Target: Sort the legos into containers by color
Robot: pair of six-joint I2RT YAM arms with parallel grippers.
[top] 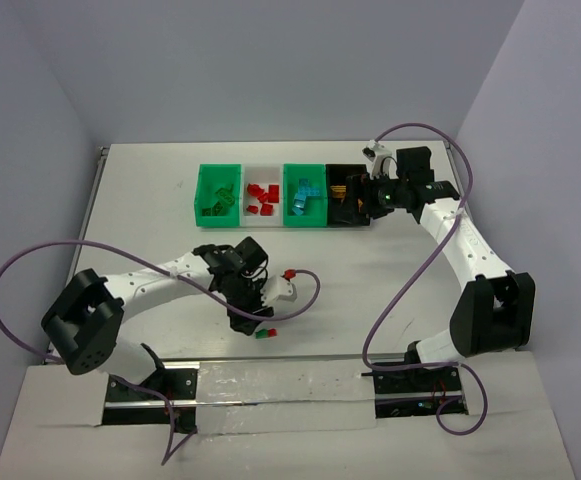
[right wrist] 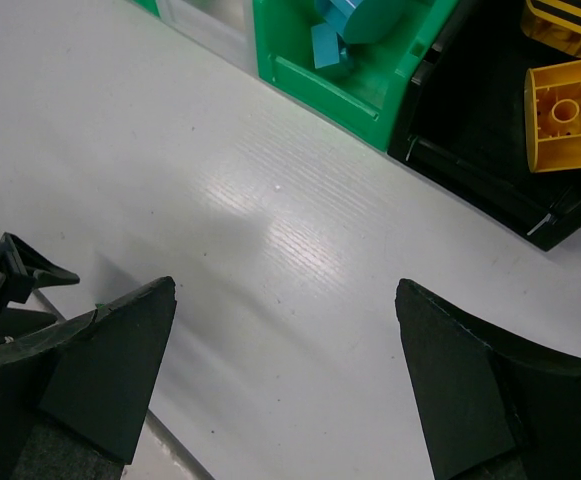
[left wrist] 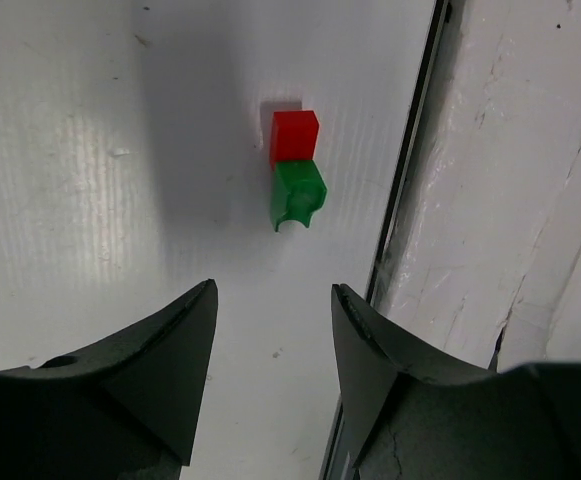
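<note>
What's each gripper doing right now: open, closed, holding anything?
Left gripper: open, empty, red-green lego stack just ahead of it.
Right gripper: open, empty, near the black bin.

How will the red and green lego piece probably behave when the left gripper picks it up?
The red and green lego piece looks like rigid plastic, so it should not bend. It seems two joined bricks; pinching only one might split them. Lying flat-sided on the table, it probably will not roll.
</note>
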